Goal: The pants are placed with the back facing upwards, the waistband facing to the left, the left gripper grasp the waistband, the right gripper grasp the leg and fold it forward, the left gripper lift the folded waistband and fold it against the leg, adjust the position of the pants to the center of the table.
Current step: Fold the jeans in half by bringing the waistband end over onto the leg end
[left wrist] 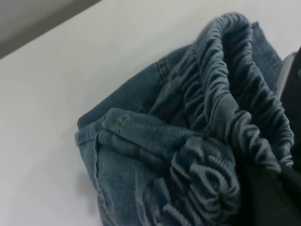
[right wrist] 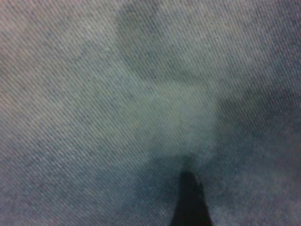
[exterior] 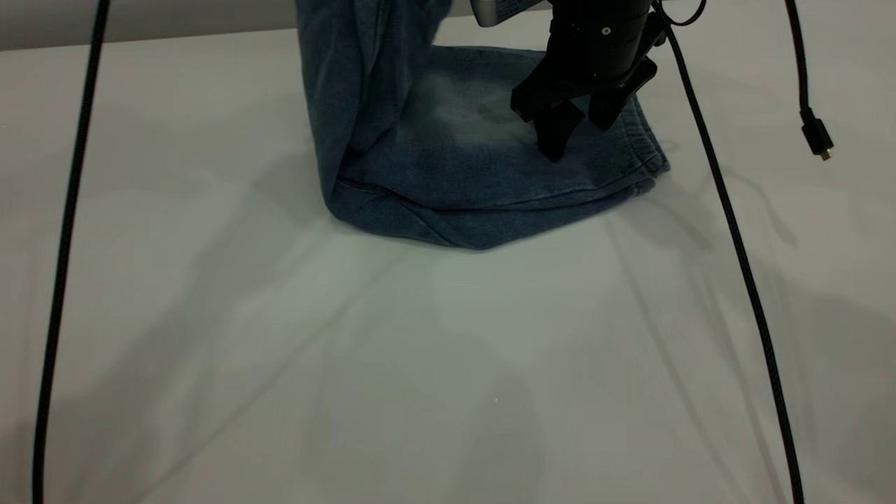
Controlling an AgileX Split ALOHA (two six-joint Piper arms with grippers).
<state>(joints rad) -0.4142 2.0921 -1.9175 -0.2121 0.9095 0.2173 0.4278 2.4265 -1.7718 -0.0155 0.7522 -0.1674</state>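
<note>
Denim pants [exterior: 448, 175] folded; waistband [left wrist: 225, 94] lifted off table [exterior: 210, 315] by left gripper, fingers hidden, for fold onto leg [exterior: 490, 161]. Right gripper [exterior: 574, 129] hovers above, parted, empty.

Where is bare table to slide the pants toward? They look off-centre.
The table lies bare in front of the pants, between the two cables, and left of them. The far edge is crowded: lifted waistband, right gripper above the leg.

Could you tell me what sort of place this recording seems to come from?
Probably a robot test bench or lab: a bare white table, a right gripper hovering above denim pants, and loose black cables hanging across the view.
</note>
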